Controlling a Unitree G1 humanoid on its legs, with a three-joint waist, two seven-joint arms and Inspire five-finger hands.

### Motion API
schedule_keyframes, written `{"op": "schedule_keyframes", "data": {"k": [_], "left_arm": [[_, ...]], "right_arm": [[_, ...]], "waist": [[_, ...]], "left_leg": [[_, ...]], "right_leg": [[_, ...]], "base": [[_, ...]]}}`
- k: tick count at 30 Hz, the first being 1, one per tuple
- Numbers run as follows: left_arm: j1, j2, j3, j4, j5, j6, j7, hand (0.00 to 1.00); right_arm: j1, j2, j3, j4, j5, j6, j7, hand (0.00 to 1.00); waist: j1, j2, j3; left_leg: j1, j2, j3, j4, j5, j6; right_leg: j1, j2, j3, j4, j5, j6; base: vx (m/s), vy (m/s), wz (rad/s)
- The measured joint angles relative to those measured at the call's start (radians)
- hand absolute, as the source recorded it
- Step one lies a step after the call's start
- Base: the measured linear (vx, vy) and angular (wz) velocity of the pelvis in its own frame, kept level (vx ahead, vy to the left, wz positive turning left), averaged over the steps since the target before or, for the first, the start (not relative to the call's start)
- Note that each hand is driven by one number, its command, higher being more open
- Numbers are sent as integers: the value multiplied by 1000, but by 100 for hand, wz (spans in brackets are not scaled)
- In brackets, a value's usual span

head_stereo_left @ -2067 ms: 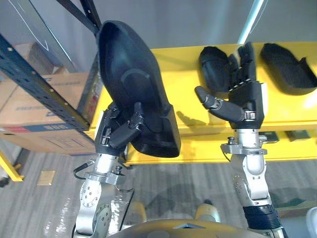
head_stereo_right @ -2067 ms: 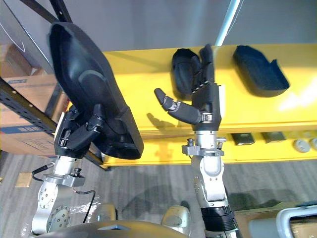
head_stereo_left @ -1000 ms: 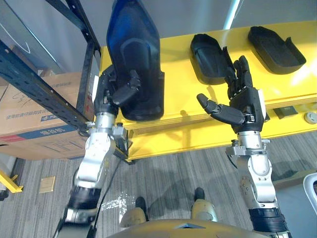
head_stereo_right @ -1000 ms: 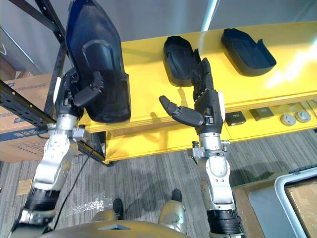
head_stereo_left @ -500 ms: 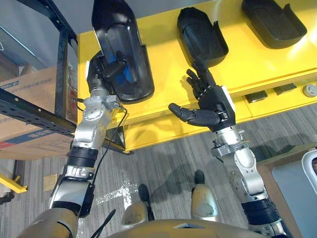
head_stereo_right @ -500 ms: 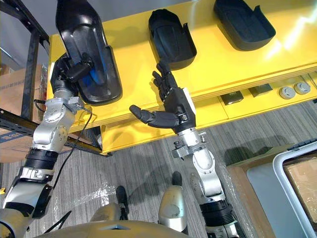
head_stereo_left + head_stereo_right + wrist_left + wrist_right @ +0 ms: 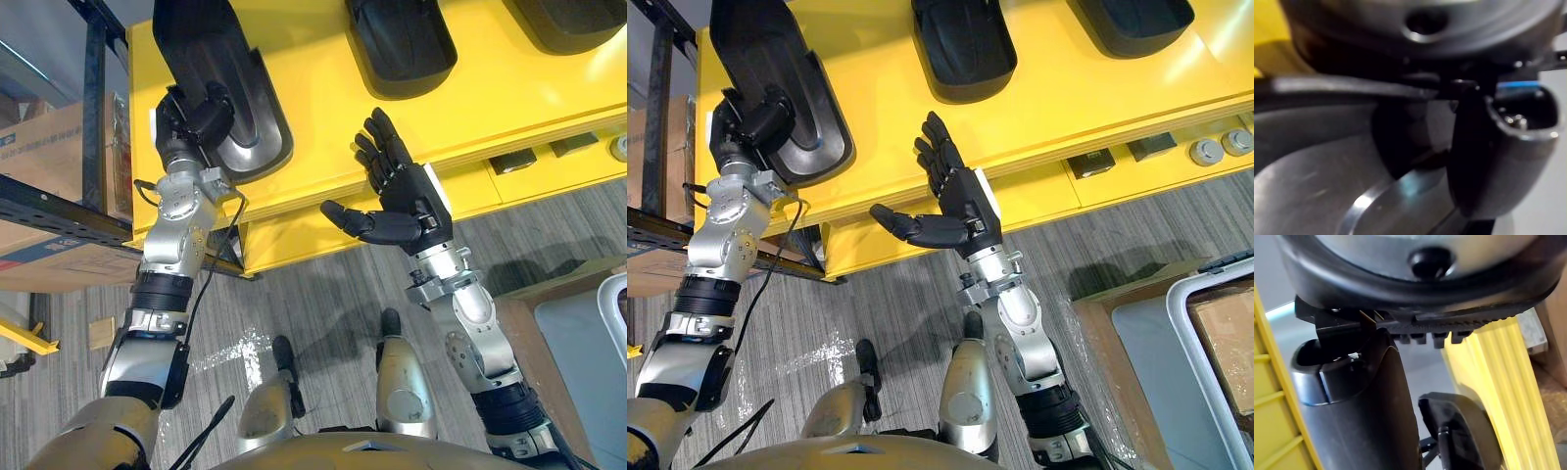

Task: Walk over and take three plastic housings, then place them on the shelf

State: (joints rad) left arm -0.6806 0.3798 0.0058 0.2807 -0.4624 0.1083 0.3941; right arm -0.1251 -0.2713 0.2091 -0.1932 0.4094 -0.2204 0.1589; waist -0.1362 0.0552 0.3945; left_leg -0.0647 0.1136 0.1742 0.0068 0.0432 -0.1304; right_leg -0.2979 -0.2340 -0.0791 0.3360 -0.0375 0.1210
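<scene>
Three black plastic housings lie on the yellow shelf (image 7: 323,127). The left housing (image 7: 217,69) rests hollow side up near the shelf's left end. My left hand (image 7: 193,116) is curled round its left side, with the thumb (image 7: 1503,147) over the rim. The middle housing (image 7: 402,39) and the right housing (image 7: 1132,20) lie farther along the shelf, untouched. My right hand (image 7: 397,201) hovers open in front of the shelf's front edge, below the middle housing, fingers spread and holding nothing.
A dark metal rack (image 7: 93,88) with cardboard boxes (image 7: 44,147) stands left of the shelf. Small parts (image 7: 1087,164) and round pieces (image 7: 1207,150) sit on a lower level. A white-rimmed bin (image 7: 1215,343) stands on the grey floor at lower right.
The left hand has swung the housing from upright down onto the shelf's left end. The view has moved closer over the shelf. The right hand stayed open and sank.
</scene>
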Motion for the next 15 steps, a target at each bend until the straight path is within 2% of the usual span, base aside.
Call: {"op": "schedule_keyframes", "data": {"k": [8, 15], "left_arm": [[-64, 1, -6, 5, 41, -26, 21, 100], [-65, 15, -38, 5, 91, -23, 37, 100]], "right_arm": [[-50, 1, 8, -20, 1, -5, -14, 100], [-47, 2, 36, -27, 0, -6, -18, 100]], "waist": [[0, -6, 47], [1, -6, 47]], "left_leg": [[-38, 2, 5, 35, -2, -1], [-48, 2, 9, 45, -6, -1]], "right_leg": [[-42, 0, 14, 32, -5, -2], [-49, 0, 21, 36, -4, -3]], "base": [[-28, -23, -1], [-5, -3, -1]]}}
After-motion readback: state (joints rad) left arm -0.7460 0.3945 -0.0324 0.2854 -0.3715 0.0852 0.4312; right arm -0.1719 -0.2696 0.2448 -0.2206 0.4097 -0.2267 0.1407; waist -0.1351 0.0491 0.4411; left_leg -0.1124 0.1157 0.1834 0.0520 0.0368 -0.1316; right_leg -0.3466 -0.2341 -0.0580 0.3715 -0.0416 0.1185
